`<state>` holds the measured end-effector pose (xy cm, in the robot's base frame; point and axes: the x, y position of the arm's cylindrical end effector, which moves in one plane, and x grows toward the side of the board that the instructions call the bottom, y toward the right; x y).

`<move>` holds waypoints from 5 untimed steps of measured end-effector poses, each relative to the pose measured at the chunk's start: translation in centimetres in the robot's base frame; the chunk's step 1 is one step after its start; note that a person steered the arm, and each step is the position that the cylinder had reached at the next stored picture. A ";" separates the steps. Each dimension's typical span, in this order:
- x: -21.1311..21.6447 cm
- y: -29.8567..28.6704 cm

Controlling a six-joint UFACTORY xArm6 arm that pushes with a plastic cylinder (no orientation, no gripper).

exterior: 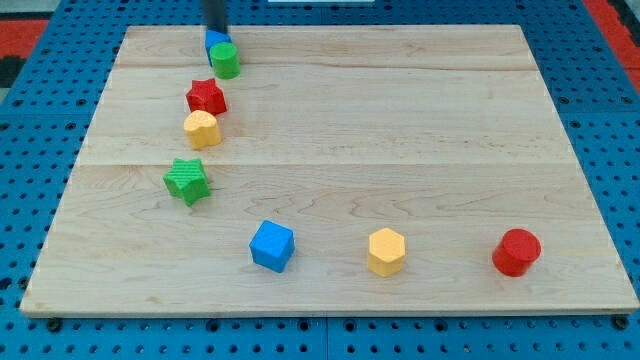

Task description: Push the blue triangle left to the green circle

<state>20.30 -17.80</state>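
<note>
The blue triangle (214, 41) sits near the view's top left of the wooden board, mostly hidden behind the green circle (225, 60), which touches it on its lower right side. My dark rod comes down from the view's top edge, and my tip (215, 31) rests right at the blue triangle's top edge, just above both blocks.
Below these, a red star (206, 97), a yellow heart (202, 129) and a green star (187, 181) run down the left side. A blue cube (272, 246), a yellow hexagon (386, 251) and a red circle (516, 251) lie along the bottom. The board's edge (330, 310) borders blue pegboard.
</note>
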 end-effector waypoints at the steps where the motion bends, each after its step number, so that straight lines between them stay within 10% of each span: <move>1: -0.3 0.8; 2: -0.3 7.3; 5: 2.5 2.2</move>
<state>22.78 -15.57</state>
